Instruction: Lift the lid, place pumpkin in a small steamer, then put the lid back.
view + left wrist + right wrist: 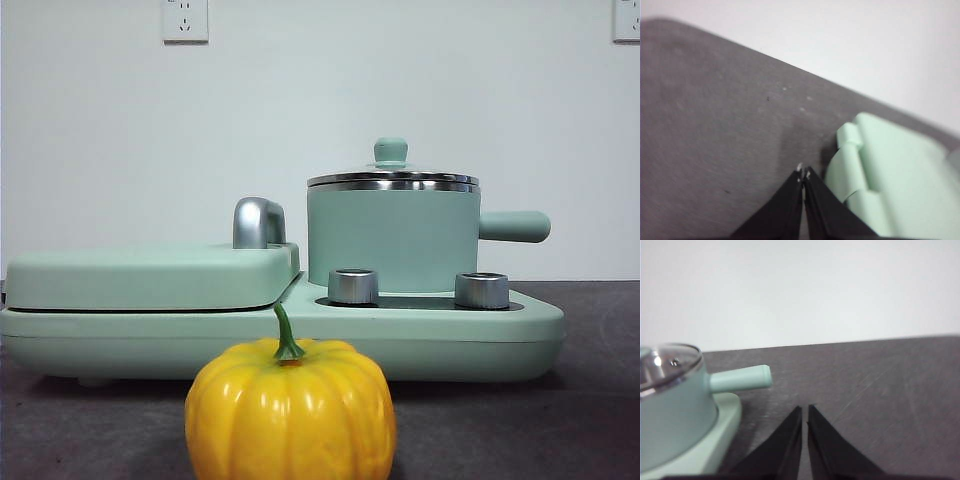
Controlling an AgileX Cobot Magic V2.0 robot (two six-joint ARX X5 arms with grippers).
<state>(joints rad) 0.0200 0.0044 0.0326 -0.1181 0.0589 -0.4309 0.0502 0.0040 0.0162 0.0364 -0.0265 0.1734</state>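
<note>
Both arms wait with nothing in hand; lid on the steamer, pumpkin on the table in front.

The glass lid sits square on the small steamer, which stands on the mint-green cooker base behind two steel dials, so it has to come off before anything can go in. The pumpkin rests upright on the grey table, just before the base and apart from it, stem up and free to be gripped. The right gripper, jaws together and empty, hovers over bare table with the steamer's straight handle near and off to one side. The left gripper, jaws likewise pressed together, hangs just beside the hinged griddle cover, well away from the pumpkin.
</note>
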